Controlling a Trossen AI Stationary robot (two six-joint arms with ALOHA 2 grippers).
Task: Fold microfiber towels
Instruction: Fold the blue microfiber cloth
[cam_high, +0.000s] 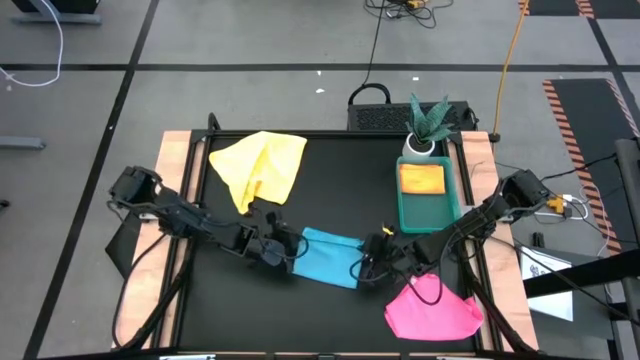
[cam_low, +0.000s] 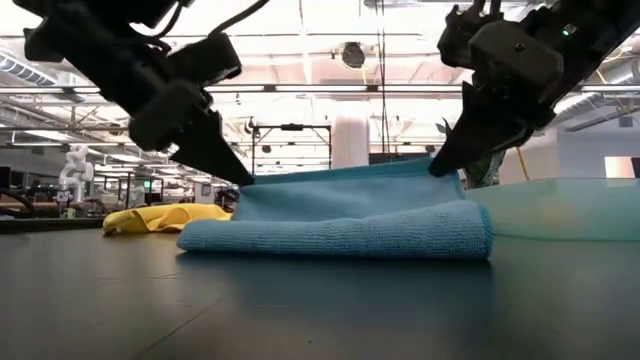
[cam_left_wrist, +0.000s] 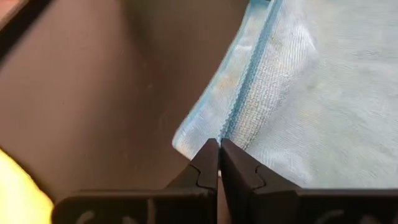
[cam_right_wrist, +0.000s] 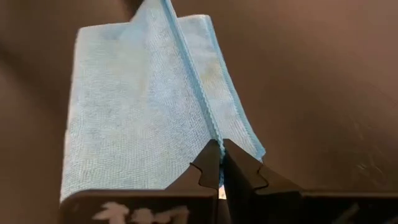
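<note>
A light blue microfiber towel (cam_high: 330, 258) lies folded on the black table (cam_high: 330, 200) near its front middle. My left gripper (cam_high: 283, 250) is shut on the towel's left end and my right gripper (cam_high: 366, 262) on its right end. In the low view the towel's rounded fold (cam_low: 340, 238) rests on the table while its upper edge (cam_low: 340, 178) is raised between the two grippers. A yellow towel (cam_high: 262, 165) lies crumpled at the far left. A pink one (cam_high: 432, 308) lies crumpled at the near right. My left gripper pinches the blue towel's stitched hem (cam_left_wrist: 231, 121) at its left corner between the two fingertips (cam_left_wrist: 208, 158), slanting down from the table's left. One layer or several, I cannot tell. The corner is raised a little and the edge runs taut toward the other gripper. My right gripper pinches the stitched hem (cam_right_wrist: 211, 127) at the towel's right corner between its fingertips (cam_right_wrist: 239, 162), slanting down from the table's right. The hem stands up as a ridge with cloth falling away on both sides. The fold below stays on the table.
A green tray (cam_high: 445, 205) stands at the far right with a folded yellow cloth (cam_high: 422, 178) in it. Behind it is a small potted plant (cam_high: 428, 125). Bare black table lies between the yellow towel and the tray.
</note>
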